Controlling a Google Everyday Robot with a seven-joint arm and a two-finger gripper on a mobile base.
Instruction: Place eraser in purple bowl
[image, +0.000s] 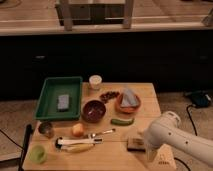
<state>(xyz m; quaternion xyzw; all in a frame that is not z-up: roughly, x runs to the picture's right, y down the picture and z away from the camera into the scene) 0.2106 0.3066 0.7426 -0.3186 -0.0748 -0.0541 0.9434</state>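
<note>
Camera view, eraser (135, 144): just beside the gripper (149, 151), on its left, long axis running left-right.
Gripper: open, empty.
Purple bowl (93, 110): farther left, beyond eraser.

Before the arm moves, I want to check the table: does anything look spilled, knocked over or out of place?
Nothing stands out. The eraser lies flat near the table's front edge, the purple bowl sits upright with nothing in it, and the gripper hangs close beside the eraser.
</note>
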